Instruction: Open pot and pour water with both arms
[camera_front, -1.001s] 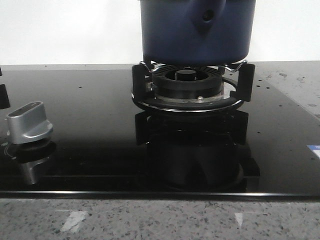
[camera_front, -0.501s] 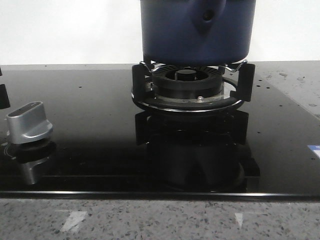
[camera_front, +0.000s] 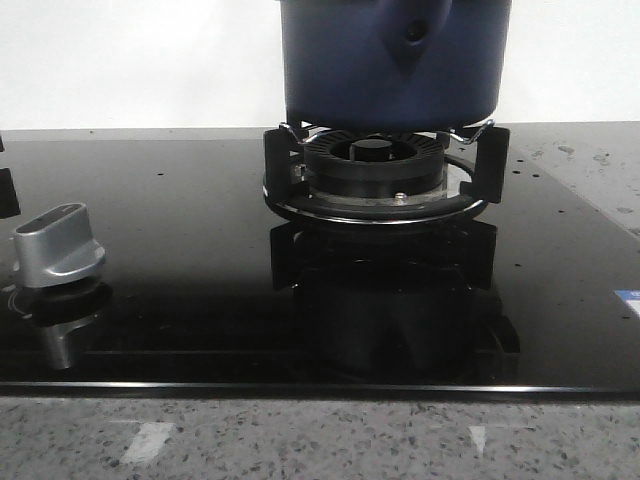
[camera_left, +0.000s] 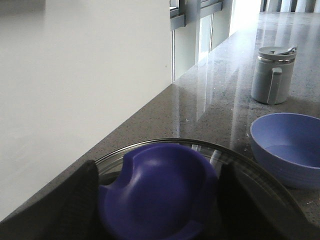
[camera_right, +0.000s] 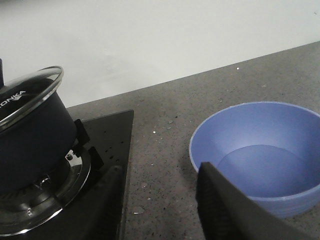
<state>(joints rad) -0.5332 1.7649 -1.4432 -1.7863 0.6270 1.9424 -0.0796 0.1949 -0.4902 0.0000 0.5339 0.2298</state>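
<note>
The dark navy pot (camera_front: 390, 60) stands on the black burner ring (camera_front: 375, 170), its top cut off in the front view. In the right wrist view the pot (camera_right: 30, 145) carries a glass lid (camera_right: 30, 97). My left gripper (camera_left: 157, 170) sits over that lid, its dark fingers pressed against both sides of the blue lid knob (camera_left: 157, 200); the glass rim (camera_left: 240, 155) shows around it. My right gripper (camera_right: 160, 172) is open over the grey counter, between the stove edge and a blue bowl (camera_right: 260, 150), with nothing between its fingers. Neither gripper shows in the front view.
A silver stove knob (camera_front: 58, 245) stands at the left of the black glass cooktop (camera_front: 180, 220). A grey lidded jug (camera_left: 272, 75) stands on the counter beyond the blue bowl (camera_left: 287, 147). A white wall runs behind the stove.
</note>
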